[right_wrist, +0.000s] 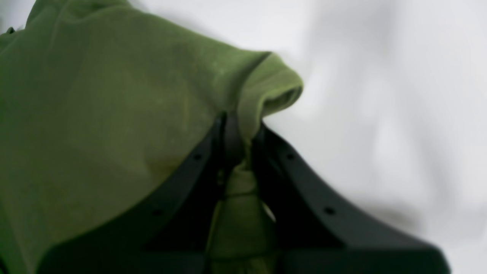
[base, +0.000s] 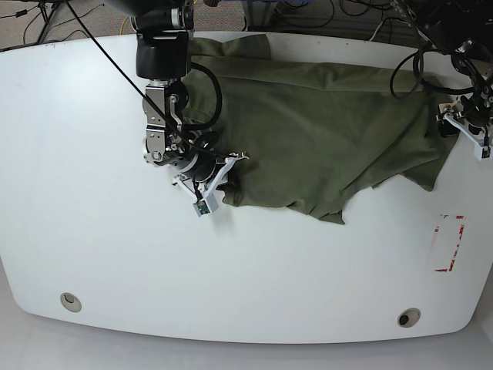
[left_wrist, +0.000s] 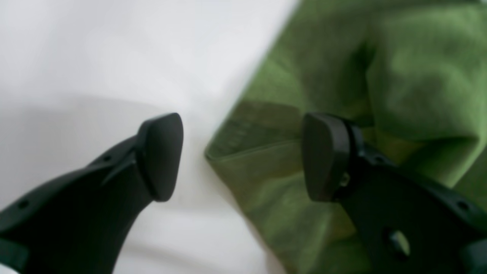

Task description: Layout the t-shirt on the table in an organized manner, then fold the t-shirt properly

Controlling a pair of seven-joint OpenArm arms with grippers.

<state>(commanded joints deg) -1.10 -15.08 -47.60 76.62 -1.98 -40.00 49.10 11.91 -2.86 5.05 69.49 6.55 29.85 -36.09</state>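
On the left of the base view, the right gripper (base: 225, 160) was clamped tight on a bunched edge of the t-shirt (base: 323, 139), the cloth pinched between its fingers (right_wrist: 213, 152) and rolling into a soft lip just past them. Across the upper middle of the table (base: 231, 262) the shirt lay spread but rumpled, its lower hem ragged and one flap sagging toward the front. At the far right the left gripper (left_wrist: 243, 156) stood wide open over a hemmed corner, holding nothing, one finger above bare table. The fabric looked light, limp and wrinkly, likely to drag and fold on itself; corners and hems seemed the best holds
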